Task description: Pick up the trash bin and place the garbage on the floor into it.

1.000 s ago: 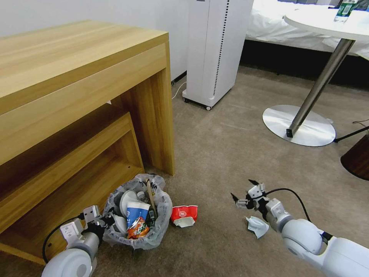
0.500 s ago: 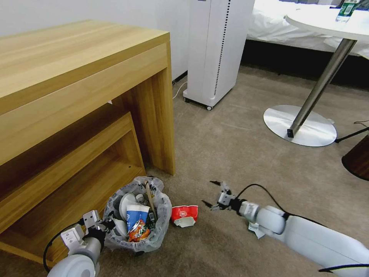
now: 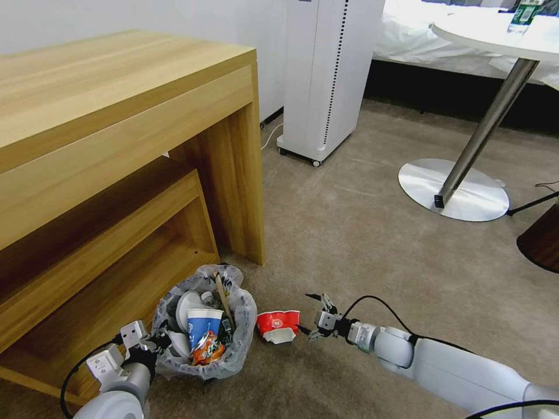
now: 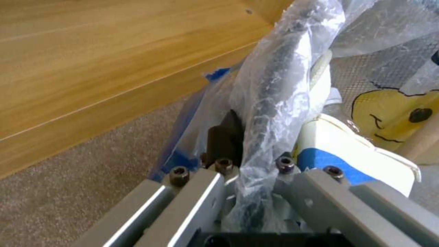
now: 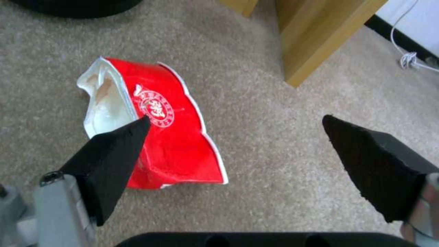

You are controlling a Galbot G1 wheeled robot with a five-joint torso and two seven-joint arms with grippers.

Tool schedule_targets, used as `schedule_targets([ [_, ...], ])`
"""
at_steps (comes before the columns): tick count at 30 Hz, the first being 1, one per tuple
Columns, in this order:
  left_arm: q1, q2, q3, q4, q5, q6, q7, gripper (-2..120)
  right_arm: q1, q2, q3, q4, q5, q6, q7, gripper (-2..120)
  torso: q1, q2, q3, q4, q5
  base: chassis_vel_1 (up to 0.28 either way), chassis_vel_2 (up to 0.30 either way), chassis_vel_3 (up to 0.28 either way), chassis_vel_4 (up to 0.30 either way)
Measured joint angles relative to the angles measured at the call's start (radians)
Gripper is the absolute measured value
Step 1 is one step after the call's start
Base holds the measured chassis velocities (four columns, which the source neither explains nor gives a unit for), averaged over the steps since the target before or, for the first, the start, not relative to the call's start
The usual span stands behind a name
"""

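Now the right gripper (image 3: 307,315), fingers wide, sits just beside the red paper (image 3: 278,325); left gripper (image 3: 156,343) pinches the trash bin (image 3: 204,326) rim.

— How is the left gripper (image 3: 152,343) posed?

— It is clamped on the bagged rim of the trash bin (image 3: 205,326), on the bin's near-left side, with the wrist angled down toward it.

— And the right gripper (image 3: 307,314)?

— It is held low, just right of the bin, fingers (image 5: 109,157) spread wide, the arm stretched out nearly level.
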Motion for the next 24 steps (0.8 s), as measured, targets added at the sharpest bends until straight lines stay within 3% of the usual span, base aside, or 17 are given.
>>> schedule_targets([
  [24,-0.017,0.011,-0.001,0.015,-0.015,-0.015,0.004,0,0.015,0.13,-0.071,-0.148,0.025,0.03,0.01,96,0.0,0.0,0.0,0.0,-0.0001,0.0,0.0,0.0,0.0],
])
